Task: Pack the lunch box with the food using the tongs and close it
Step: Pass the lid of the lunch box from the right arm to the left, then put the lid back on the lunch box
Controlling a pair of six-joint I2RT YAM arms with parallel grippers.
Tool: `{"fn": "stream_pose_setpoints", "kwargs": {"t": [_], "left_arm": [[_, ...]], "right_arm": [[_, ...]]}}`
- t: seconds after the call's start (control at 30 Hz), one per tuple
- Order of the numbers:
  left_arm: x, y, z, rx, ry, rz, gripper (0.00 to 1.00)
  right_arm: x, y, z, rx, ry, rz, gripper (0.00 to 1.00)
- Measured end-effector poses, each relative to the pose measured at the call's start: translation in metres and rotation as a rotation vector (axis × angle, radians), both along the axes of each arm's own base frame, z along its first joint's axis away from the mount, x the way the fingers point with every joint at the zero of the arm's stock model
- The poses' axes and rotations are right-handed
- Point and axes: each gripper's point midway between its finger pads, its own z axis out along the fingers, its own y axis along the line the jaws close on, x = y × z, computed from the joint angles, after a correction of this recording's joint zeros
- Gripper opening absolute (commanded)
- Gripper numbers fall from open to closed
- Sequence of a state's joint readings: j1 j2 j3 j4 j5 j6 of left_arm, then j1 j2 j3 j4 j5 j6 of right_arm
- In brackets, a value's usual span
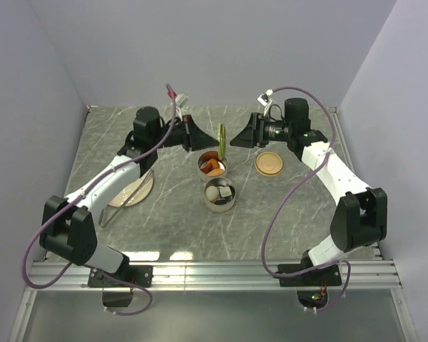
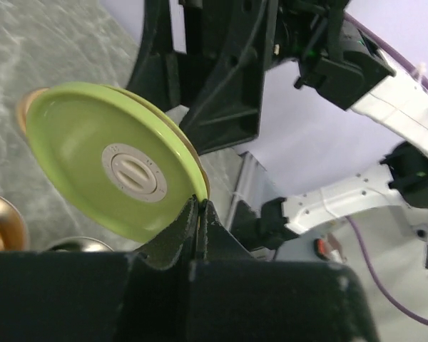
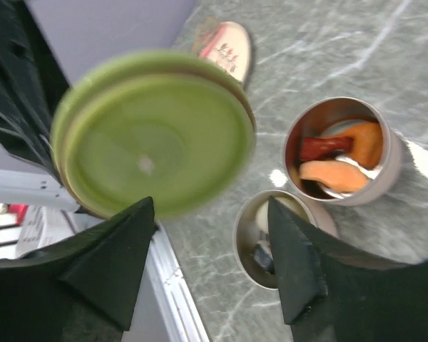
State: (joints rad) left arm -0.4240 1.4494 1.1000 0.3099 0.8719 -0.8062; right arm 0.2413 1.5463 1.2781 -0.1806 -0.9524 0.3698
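Held the green lid [image 2: 114, 171] by its lower rim in the left gripper [image 2: 198, 214], jaws pinched tight on the edge, with the disc upright in the air just above the 2 tins. Spread the right gripper [image 3: 212, 206] wide, both fingers to the same side of the lid, near it and gripping nothing. Found the far tin [image 1: 213, 165] open on the table [image 1: 307, 221] with orange-red chunks [image 3: 342, 153] inside. Found the near tin [image 1: 220, 194] just beside it, open, with a whitish ball [image 1: 214, 191] and a dark piece [image 3: 262, 256]. Noted the pale orange lid [image 1: 269, 163] flat on the table right of the tins, below the right gripper. Noted the tongs [image 1: 108, 216] at the edge of the pink plate [image 1: 139, 191], partly hidden under the left arm, well apart from both grippers.
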Motion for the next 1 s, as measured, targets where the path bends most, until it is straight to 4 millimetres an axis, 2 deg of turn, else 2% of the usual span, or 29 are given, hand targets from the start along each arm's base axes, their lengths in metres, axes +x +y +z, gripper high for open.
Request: {"fn": "stream_pose_setpoints", "kwargs": {"t": [0.1,0.17,0.23,0.37,0.57,0.7,0.8,1.0], "left_arm": [[0.021,-0.002,0.004,0.087,-0.077,0.032,0.00],[0.038,-0.003,-0.001,0.164,-0.109,0.056,0.00],[0.052,-0.003,-0.012,0.247,-0.133,0.080,0.00],[0.073,-0.008,-0.049,0.469,-0.152,0.106,0.00],[0.070,-0.015,-0.114,0.816,-0.179,0.057,0.00],[0.068,-0.015,-0.148,1.003,-0.198,0.009,0.00],[0.065,-0.012,-0.165,1.112,-0.210,-0.017,0.00],[0.062,-0.009,-0.177,1.243,-0.258,-0.044,0.00]], "right_arm": [[0.008,-0.013,-0.005,-0.018,0.015,-0.047,0.84],[0.015,-0.025,-0.008,-0.029,0.020,-0.086,0.86],[0.023,-0.040,-0.011,-0.040,0.032,-0.133,0.87],[0.033,-0.068,-0.016,-0.053,0.059,-0.206,0.88],[0.039,-0.098,-0.023,-0.067,0.086,-0.273,0.90],[0.039,-0.107,-0.025,-0.077,0.087,-0.288,0.91],[0.039,-0.111,-0.023,-0.079,0.079,-0.295,0.91],[0.037,-0.112,-0.019,-0.077,0.068,-0.294,0.91]]}}
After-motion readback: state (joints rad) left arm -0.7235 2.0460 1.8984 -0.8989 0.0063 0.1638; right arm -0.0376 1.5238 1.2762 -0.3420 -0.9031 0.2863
